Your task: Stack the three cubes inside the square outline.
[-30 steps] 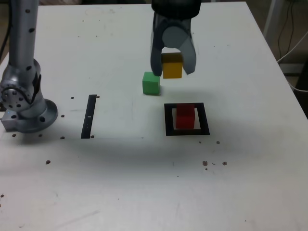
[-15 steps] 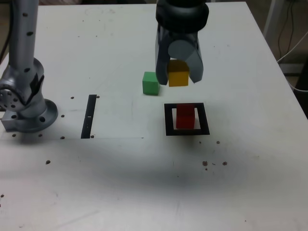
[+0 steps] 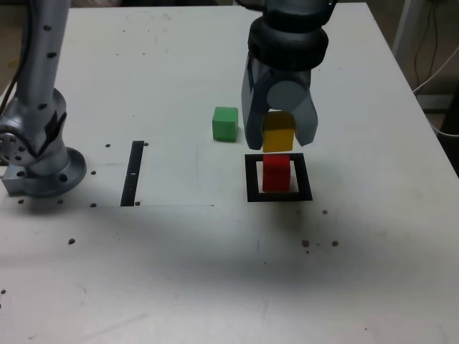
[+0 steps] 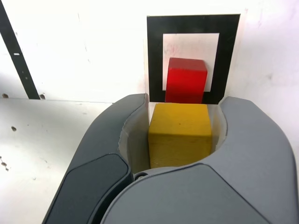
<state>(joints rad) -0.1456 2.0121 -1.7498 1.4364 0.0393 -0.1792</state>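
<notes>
Yellow cube (image 3: 278,139) held above the red cube (image 3: 275,173).
Gripper (image 3: 279,137) is clamped on it; red sits inside the outline (image 3: 251,179), green cube (image 3: 224,123) apart.

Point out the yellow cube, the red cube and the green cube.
yellow cube (image 3: 278,139), exterior view, front face between the pincer's jaws.
red cube (image 3: 275,175), exterior view, front face.
green cube (image 3: 224,124), exterior view, front face.

White table (image 3: 373,272) (speckled) bears green cube (image 3: 224,123), square outline (image 3: 279,196).
</notes>
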